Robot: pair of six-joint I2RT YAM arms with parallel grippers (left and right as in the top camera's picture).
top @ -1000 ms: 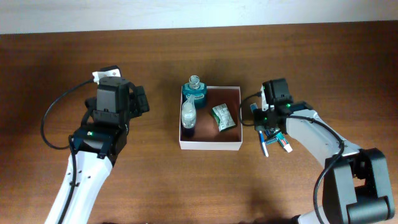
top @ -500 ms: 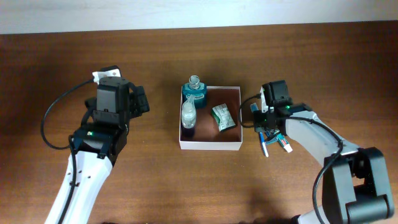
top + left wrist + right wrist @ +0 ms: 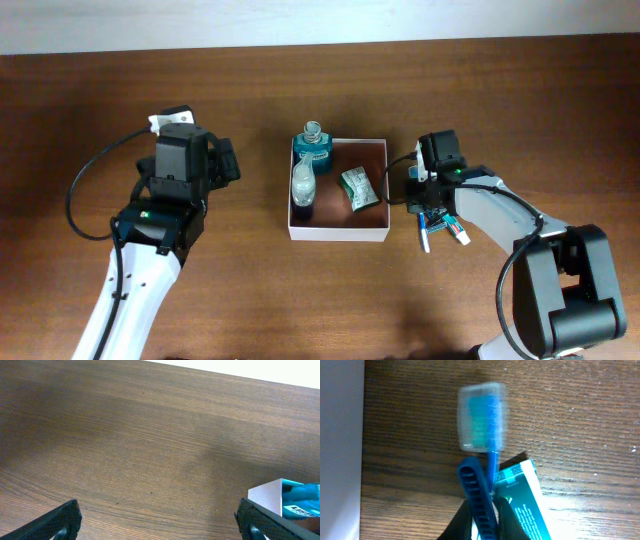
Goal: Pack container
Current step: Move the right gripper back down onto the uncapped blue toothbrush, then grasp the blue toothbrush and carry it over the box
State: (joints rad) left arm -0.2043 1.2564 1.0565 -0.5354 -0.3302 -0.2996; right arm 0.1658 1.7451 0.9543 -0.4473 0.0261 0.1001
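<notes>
The right gripper (image 3: 482,516) is clamped on the blue ribbed handle of a toothbrush (image 3: 480,485), its dark fingers pressed in from both sides low on the handle. The brush head points away from the hand, under a clear cap (image 3: 482,417) and slightly blurred. Right beside the handle, partly beneath it, lies a teal toothpaste tube (image 3: 522,502) on the wooden table (image 3: 250,80). Just off to this hand's left is the white wall of the container (image 3: 338,235), close but not touching the brush. Inside, a green packet (image 3: 357,188) sits nearest the hand, then a clear bottle (image 3: 302,185) lies along the farther wall, and a blue bottle (image 3: 314,148) stands at the back corner. Farther across, the left gripper (image 3: 160,522) hangs with its fingers spread wide and nothing between them, and the container's corner lies ahead and to its right, well apart
</notes>
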